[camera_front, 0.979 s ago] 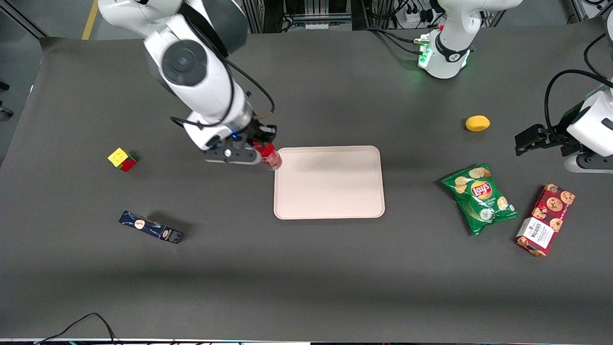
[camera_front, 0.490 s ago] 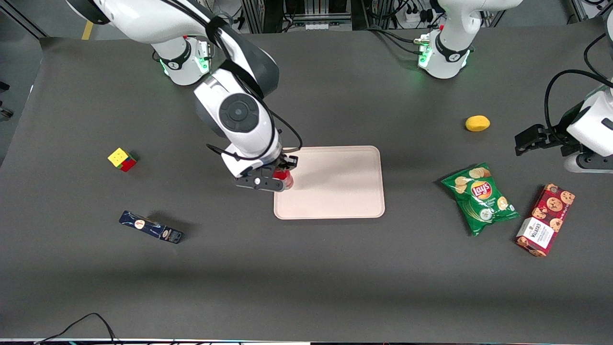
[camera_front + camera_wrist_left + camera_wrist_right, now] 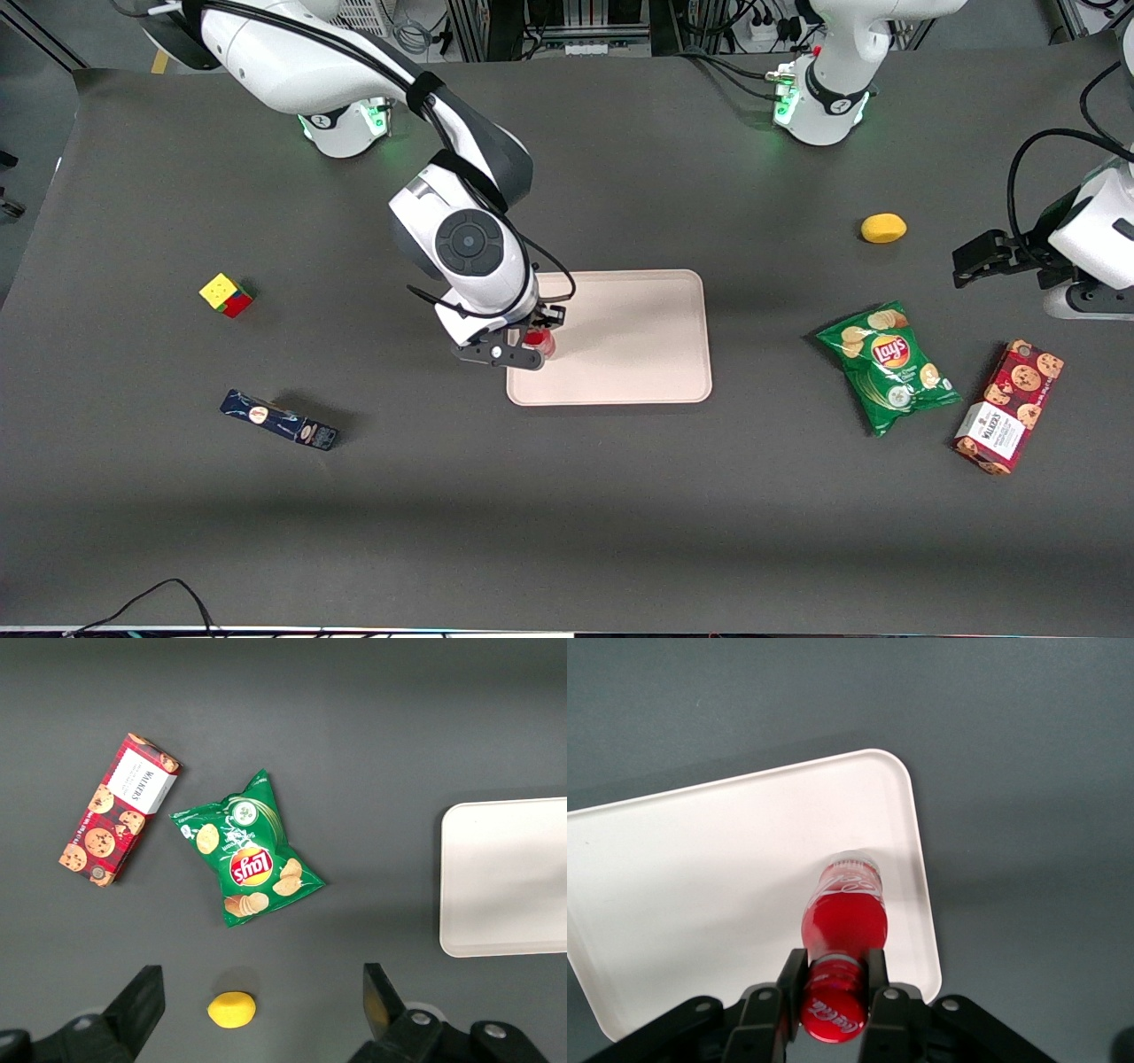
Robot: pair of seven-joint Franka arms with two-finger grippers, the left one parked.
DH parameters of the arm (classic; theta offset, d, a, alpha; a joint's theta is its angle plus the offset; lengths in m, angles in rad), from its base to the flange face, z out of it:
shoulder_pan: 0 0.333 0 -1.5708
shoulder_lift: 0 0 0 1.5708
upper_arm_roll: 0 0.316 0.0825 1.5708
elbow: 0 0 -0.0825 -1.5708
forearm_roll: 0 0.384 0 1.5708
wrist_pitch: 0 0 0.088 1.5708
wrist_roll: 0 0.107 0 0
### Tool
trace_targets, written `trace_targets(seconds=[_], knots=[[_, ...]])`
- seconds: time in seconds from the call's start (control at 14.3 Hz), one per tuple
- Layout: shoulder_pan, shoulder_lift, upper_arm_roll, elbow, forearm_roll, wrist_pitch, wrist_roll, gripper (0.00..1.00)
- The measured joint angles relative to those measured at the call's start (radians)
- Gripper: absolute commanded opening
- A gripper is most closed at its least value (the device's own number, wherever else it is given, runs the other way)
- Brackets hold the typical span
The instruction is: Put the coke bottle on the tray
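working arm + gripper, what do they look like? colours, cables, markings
The right arm has glossy white rounded shells, dark grey joint sections and a round grey disc cap. Black cables loop along it. A green light glows at its base. The gripper, over the tray's edge, is black with slim black jaws; screw heads show on its body.

You see the gripper (image 3: 537,340) clamped on the coke bottle (image 3: 540,341), over the tray (image 3: 620,337) at its edge toward the working arm's end.
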Motion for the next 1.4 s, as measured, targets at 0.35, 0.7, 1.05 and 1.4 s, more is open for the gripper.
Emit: trace_targets(seconds=[0.35, 0.7, 1.05, 1.4], knots=[[0.0, 0.005, 0.0, 0.0, -0.008, 0.0, 0.002, 0.65], [0.0, 0.005, 0.0, -0.002, -0.009, 0.016, 0.006, 1.0], [-0.011, -0.016, 0.0, 0.012, -0.011, 0.023, 0.008, 1.0], [-0.15, -0.175, 0.0, 0.02, 0.024, -0.095, -0.148, 1.0]])
